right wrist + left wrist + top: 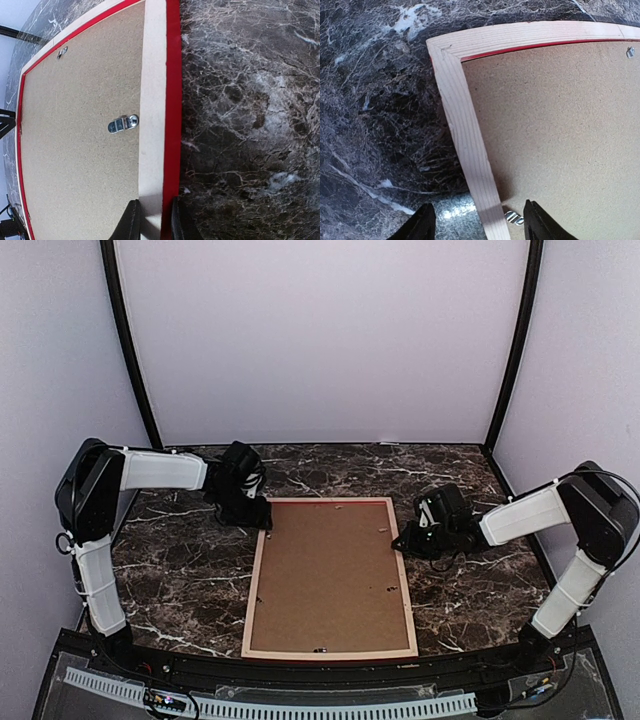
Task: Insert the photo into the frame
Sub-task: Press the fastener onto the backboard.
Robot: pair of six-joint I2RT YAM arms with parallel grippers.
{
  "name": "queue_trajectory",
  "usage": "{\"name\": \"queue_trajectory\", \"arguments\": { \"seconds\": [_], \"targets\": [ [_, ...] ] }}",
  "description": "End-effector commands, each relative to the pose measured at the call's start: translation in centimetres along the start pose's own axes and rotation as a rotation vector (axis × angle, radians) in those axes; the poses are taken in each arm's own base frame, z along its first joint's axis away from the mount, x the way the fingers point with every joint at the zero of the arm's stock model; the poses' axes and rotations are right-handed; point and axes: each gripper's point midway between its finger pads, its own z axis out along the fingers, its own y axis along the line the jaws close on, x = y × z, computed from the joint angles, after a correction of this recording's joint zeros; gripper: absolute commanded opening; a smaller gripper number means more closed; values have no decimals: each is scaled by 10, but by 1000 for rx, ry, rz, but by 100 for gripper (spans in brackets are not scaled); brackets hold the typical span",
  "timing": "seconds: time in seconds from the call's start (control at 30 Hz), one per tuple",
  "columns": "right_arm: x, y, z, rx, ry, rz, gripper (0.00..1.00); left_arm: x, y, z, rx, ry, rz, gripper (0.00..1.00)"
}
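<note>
The frame (254, 590) lies face down on the marble table, pale wood up, with a brown backing board (330, 575) filling it. The photo is hidden. My left gripper (258, 518) hangs at the frame's far left corner. In the left wrist view it (480, 212) is open, its fingers (422, 225) straddling the left rail (465, 125) without touching it. My right gripper (403, 540) is at the right rail. There it (155, 212) is shut on the frame's rail (152, 100), one finger on the wood, the other against the red edge (173, 100).
Small metal turn clips (123, 123) sit on the backing board along the rails, one (512, 217) just inside my left gripper's right finger. Dark marble (180, 570) surrounds the frame. Pale walls and black corner posts (130, 350) close in the back.
</note>
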Motion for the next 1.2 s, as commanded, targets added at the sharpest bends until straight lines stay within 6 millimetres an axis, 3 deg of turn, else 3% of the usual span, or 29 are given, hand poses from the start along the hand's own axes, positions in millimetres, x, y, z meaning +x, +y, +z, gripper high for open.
{"name": "queue_trajectory", "arguments": {
  "seconds": [0.0,0.53,1.17],
  "targets": [
    [56,-25,7,73,198,36,0,9,6,-10,-23,21,14,61],
    [54,-25,8,81,201,31,0,26,12,9,-41,91,24,57],
    [54,-25,12,83,207,28,0,33,25,17,-115,138,38,48]
  ]
}}
